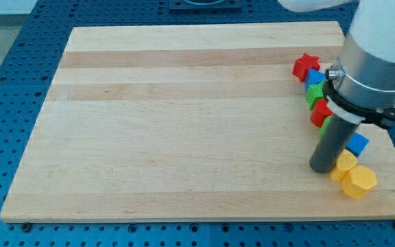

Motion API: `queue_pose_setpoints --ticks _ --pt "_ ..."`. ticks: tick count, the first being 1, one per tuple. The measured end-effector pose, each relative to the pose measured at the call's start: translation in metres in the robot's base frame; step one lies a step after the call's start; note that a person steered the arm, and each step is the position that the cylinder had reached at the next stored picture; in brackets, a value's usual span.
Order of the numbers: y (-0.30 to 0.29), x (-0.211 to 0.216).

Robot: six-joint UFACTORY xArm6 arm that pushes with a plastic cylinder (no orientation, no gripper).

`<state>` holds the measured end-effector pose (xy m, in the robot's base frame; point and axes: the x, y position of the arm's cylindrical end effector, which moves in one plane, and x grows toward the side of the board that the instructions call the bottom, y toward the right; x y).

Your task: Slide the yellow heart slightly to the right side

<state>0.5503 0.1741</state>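
The counter (184, 116) is carrying a cluster of blocks along its right edge. My tip (321, 169), having no gripper, is resting just left of the yellow heart (344, 165) near the bottom-right corner, possibly touching it; a yellow hexagon (359, 181) is sitting beside it.

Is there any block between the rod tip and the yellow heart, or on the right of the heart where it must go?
Nothing stands between my tip and the yellow heart; they look almost touching. To the heart's lower right, the yellow hexagon sits against it, partly in the way.
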Motion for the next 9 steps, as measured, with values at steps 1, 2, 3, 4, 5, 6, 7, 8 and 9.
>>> queue_pose_setpoints --ticks 1,2,3,4,5,6,7,8,9 --pt "0.005 0.001" --pt "0.007 0.002" --pt "0.008 0.005" --pt "0.008 0.010" --pt "0.008 0.014" --pt "0.008 0.015" --pt "0.014 0.015" --pt "0.016 0.015" --pt "0.016 0.015"
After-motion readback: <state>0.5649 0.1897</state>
